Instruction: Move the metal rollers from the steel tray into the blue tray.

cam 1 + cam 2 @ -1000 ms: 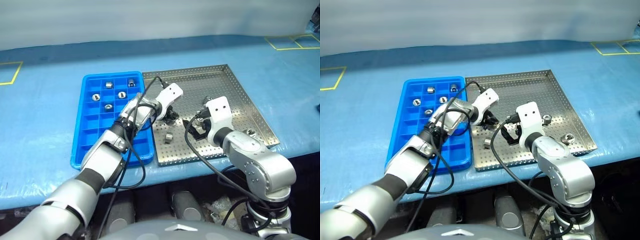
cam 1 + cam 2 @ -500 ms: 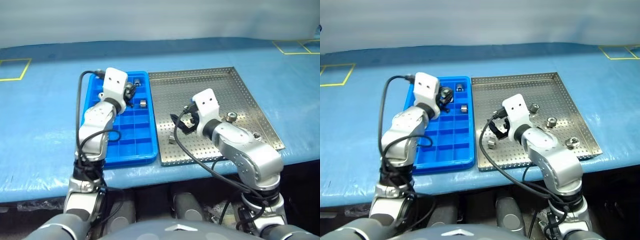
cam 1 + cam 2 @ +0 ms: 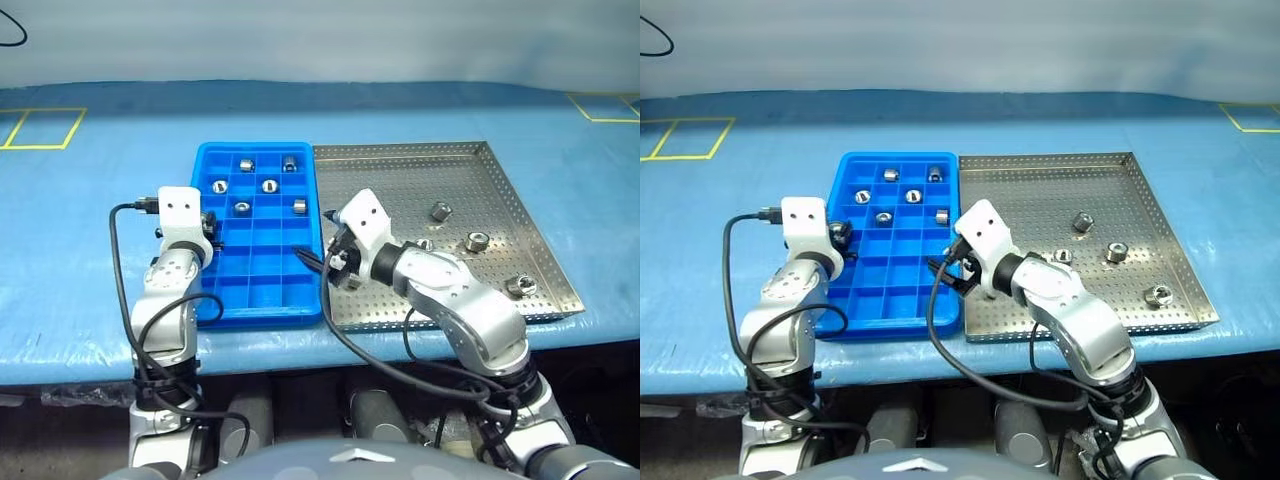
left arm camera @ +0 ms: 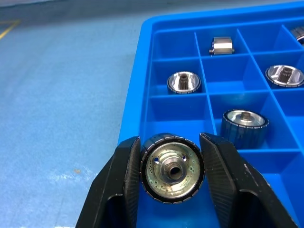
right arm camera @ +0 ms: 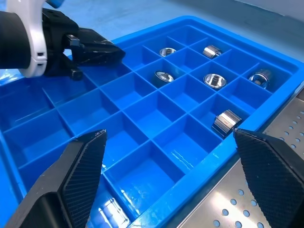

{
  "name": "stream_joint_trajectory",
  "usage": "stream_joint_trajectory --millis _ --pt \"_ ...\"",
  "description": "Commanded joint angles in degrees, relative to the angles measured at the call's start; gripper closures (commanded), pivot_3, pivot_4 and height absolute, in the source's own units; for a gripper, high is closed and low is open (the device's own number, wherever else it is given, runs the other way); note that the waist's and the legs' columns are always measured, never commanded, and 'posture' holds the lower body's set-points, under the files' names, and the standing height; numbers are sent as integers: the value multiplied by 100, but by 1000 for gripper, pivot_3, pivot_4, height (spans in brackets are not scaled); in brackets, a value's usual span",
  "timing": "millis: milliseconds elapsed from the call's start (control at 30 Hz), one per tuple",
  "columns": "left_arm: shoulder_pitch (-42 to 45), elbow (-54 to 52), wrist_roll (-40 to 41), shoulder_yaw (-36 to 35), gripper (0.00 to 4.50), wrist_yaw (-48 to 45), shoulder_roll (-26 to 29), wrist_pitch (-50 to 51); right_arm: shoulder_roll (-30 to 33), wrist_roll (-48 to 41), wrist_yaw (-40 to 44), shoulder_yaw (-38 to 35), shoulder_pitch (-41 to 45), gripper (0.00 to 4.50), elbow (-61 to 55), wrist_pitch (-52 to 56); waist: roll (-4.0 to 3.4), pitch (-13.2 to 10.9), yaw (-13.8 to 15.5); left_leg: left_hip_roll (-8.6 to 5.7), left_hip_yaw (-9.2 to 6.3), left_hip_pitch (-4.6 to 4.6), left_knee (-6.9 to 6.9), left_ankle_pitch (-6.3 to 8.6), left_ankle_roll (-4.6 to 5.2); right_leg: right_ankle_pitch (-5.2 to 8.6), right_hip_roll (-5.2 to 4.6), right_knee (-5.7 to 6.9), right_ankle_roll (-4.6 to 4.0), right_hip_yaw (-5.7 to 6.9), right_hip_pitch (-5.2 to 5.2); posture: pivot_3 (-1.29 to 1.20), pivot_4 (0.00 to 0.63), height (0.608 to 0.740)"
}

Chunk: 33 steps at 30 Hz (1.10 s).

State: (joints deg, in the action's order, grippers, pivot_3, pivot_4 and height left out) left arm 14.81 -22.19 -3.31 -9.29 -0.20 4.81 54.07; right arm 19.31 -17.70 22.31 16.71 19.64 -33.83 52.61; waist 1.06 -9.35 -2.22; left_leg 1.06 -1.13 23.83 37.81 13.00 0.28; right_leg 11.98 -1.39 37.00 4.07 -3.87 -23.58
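Claw, left: the robot's left claw (image 4: 172, 164), two black fingers, is clamped on one small shiny silver roller (image 4: 172, 168) with a central hole. A second ago it was over the far cells of the blue tray; it has since swung across to the outer long edge of the blue tray, by the left rim.
Claw, right: the right claw (image 5: 168, 159) stands wide apart with nothing between its fingers. It has drifted left from the middle of the steel tray to the seam where the two trays meet, and now looks out over the blue compartments.
Desk: blue-covered desk (image 3: 90, 200), both trays side by side on it, touching or nearly so.
Steel tray: large flat square silvery perforated tray (image 3: 470, 165) with a low rim. Four rollers show loose on its right half (image 3: 476, 241), and one more may sit just by the right claw, though I can't be sure.
Blue tray: bright blue plastic tray (image 3: 262, 290) with a grid of small square compartments. Six rollers already lie in the far rows (image 3: 269, 186), one per cell; the near rows are bare.
What it means: I'd say the left arm has made its pick and carried it over, so the drop into a free compartment is next. The right claw looks ready for another pick.
Risk: the held roller hangs close to the tray's outer rim, so a release there could land it on the desk.
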Motion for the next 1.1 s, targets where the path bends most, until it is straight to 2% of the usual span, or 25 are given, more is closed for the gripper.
stream_joint_trajectory --millis 33,100,167,300,400,533,667,767,833,1000,1100 --pt "16 36 54 19 2822 32 -2 216 -1 -42 37 -89 -1 0 -263 -163 -1 2 -12 0 1 -4 -1 0 0 1 0 0 -1 0 3 -35 150 740" --pt "49 -20 64 54 2081 29 -12 381 5 -38 -63 -231 -73 0 -368 -58 -1 2 -21 1 2 -8 -1 0 -1 2 0 2 -2 -1 5 -56 150 740" --pt "153 -145 109 78 1544 1 -7 397 26 -67 -139 -404 -164 0 -514 27 0 2 -37 1 2 -6 1 0 -1 2 0 1 -1 0 5 -56 150 740" --pt "604 -336 432 490 245 -573 268 101 110 -227 -246 -984 -485 0 -922 226 2 1 -43 1 0 -1 0 -1 -2 3 1 1 0 2 0 -72 150 740" --pt "1075 -236 898 661 245 -1130 298 153 225 -281 -323 -1401 -758 0 -1180 393 3 1 -21 -2 0 4 3 0 -2 4 -1 -3 -2 1 1 -86 150 740" --pt "1939 247 1675 1744 245 -2759 1070 875 483 -184 -515 -1996 -1321 0 -1397 685 2 2 -57 -4 5 4 1 1 1 9 -2 -8 2 -3 -1 -116 150 740" --pt "2519 818 2288 2573 245 -4132 1644 1068 523 -194 -681 -2242 -1602 0 -1607 821 -4 1 -264 -2 13 1 -8 2 1 21 0 -5 11 -8 -6 -163 150 740" --pt "2916 1244 2053 3552 245 -4928 2137 586 404 -258 -810 -2339 -1682 0 -1799 891 -6 0 -405 8 19 -3 -14 1 1 22 8 2 11 -11 -14 -185 150 740" --pt "3117 1527 1921 3955 245 -5282 2294 282 331 -270 -893 -2345 -1700 0 -1870 933 -6 0 -475 11 15 -5 -14 1 0 25 15 6 7 -11 -14 -196 150 740" --pt "3510 2133 1286 4927 245 -5988 2424 -661 172 -272 -1055 -2274 -1748 0 -1996 979 -7 1 -547 8 19 -2 -14 1 0 39 10 0 -17 -19 -14 -218 150 740" --pt "3615 2485 977 5218 245 -6175 2309 -1008 115 -275 -1117 -2246 -1718 0 -2011 970 -7 1 -559 7 23 1 -15 2 2 39 8 -5 -15 -22 -15 -227 150 740"
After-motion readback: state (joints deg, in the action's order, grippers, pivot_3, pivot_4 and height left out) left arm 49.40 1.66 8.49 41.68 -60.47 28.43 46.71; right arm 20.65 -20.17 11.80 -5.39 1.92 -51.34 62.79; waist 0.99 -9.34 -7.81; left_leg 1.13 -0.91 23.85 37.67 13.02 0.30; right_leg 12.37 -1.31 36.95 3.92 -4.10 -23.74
